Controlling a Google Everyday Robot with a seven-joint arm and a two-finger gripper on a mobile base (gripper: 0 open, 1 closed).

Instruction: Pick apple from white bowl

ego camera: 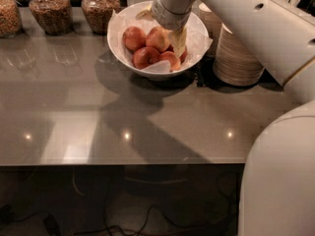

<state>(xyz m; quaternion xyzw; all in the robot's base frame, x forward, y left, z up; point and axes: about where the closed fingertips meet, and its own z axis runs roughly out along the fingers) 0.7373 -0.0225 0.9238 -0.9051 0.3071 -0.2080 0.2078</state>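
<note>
Apple (pixel 158 38), the palest one, sits in the white bowl (pixel 121 54) on the desk (pixel 88 117); our hand (pixel 176 39) hangs just beside it, and we cannot tell its grip.

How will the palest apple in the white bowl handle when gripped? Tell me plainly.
The apple looks round and smooth-skinned, so it may slip or roll against the redder apples. It seems firm, probably stiff under grip. The gripper hangs over the white bowl beside it; the paper lining may shift.
</note>
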